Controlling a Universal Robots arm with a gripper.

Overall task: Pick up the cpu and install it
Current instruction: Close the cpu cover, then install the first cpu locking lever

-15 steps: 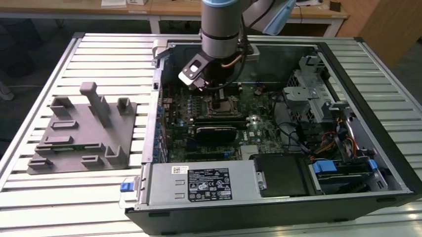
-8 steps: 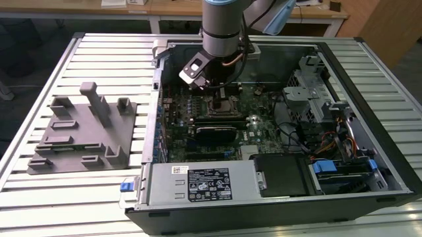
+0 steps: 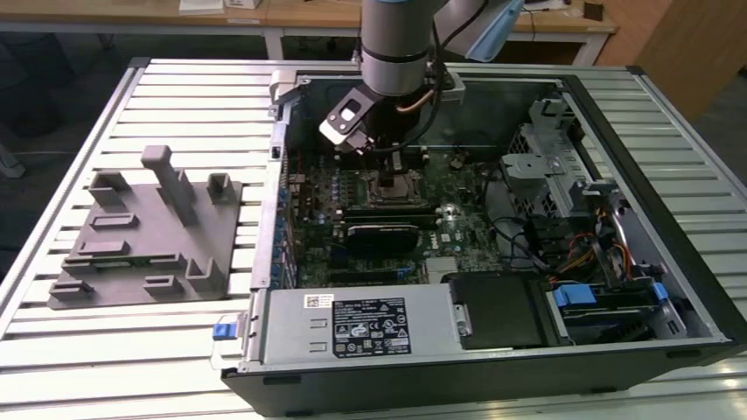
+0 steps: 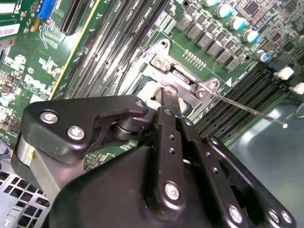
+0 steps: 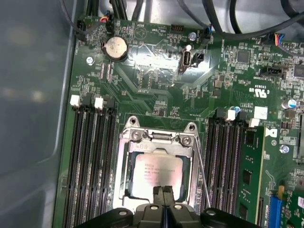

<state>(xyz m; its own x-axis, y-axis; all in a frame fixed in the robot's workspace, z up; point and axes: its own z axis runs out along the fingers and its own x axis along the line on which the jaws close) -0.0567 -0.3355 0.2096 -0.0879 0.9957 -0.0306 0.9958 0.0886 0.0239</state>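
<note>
Resting flat in the square steel socket frame [image 5: 122,159] is the small, silvery, square-plated cpu [image 5: 153,172]. The black angular gripper [image 5: 164,191] sits over its edge, jaws pressed together.

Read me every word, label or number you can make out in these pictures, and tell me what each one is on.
Nothing can be quoted: all the print is too small to read.
cpu: faint lines of print on its metal top, unreadable.
power supply label: dense print and symbols, unreadable.
small white sticker beside it: unreadable.
motherboard: white markings, unreadable.
</note>
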